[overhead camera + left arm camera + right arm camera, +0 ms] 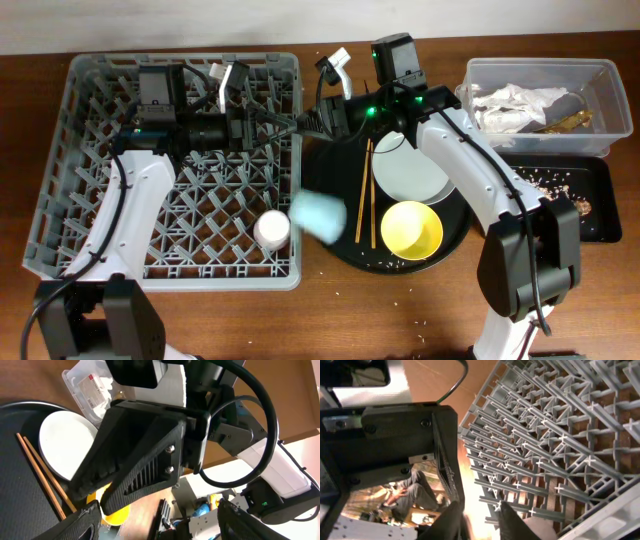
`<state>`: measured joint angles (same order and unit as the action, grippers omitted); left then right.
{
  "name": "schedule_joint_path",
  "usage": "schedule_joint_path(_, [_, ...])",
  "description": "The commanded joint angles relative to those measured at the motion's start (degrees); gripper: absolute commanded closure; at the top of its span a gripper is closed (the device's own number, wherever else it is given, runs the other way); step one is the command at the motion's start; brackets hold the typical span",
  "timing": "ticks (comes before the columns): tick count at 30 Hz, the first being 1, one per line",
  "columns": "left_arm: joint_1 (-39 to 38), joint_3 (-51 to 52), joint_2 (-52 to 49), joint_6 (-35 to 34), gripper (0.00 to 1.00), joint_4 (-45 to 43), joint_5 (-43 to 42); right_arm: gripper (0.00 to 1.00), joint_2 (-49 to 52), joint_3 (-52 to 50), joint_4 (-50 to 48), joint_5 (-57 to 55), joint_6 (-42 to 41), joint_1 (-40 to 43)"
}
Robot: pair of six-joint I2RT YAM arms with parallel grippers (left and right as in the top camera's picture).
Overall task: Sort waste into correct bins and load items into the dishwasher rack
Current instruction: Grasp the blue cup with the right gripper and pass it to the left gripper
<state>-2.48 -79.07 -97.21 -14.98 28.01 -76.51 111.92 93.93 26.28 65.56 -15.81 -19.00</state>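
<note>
Left gripper (159, 510): fingers wide apart, nothing between. Right gripper (477, 507): blurred fingers narrowly apart, nothing seen between. Both wrists close together at upper centre of overhead frame, over right edge of large square grey plastic pegged rack (60, 200).

Light blue cup (320, 215): blurred, centre frame, across rack edge and large round black tray (345, 258), clear of both grippers.

Pink-white cup (272, 230): inside rack, lower right corner.

Pale grey-white round plate (410, 175), small yellow bowl (412, 228), thin wooden chopsticks (365, 195): on round tray.

Crumpled white paper napkin (505, 105), shiny gold-brown wrapper (570, 122): inside clear rectangular plastic tub (600, 70), upper right.
</note>
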Motion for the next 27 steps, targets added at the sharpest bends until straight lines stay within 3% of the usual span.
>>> schedule_joint_path(1, [0.04, 0.28, 0.04, 0.46, 0.26, -0.13, -0.61, 0.82, -0.02, -0.17, -0.20, -0.22, 0.35, -0.55])
schedule_joint_path(8, [-0.20, 0.28, 0.04, 0.52, 0.26, 0.33, 4.24, 0.73, -0.15, -0.15, 3.63, -4.94, 0.39, 1.25])
schedule_joint_path(13, [-0.94, 0.28, 0.04, 0.52, 0.26, 1.81, 13.66, 0.54, -6.82, 0.07, 25.03, -33.42, 3.61, 5.22])
schedule_joint_path(16, [-2.40, 0.28, 0.04, 0.52, 0.25, 2.23, 20.96, 0.45, -10.88, 0.04, 37.07, -40.28, 3.61, 4.50])
schedule_joint_path(21, [-2.34, 0.28, 0.04, 1.42, 0.19, 5.35, 34.88, 0.49, -11.45, -0.70, 52.02, -44.02, 2.49, 0.87])
schedule_joint_path(23, [-1.99, 0.28, 0.07, 1.42, 0.16, 6.71, 42.14, 0.50, -12.04, -2.80, 56.76, -50.01, -3.39, -2.95])
schedule_joint_path(27, [1.60, 0.28, 0.07, 1.40, 0.15, 8.72, 45.09, 0.50, -17.77, -12.33, 53.40, -54.77, -15.17, -8.13])
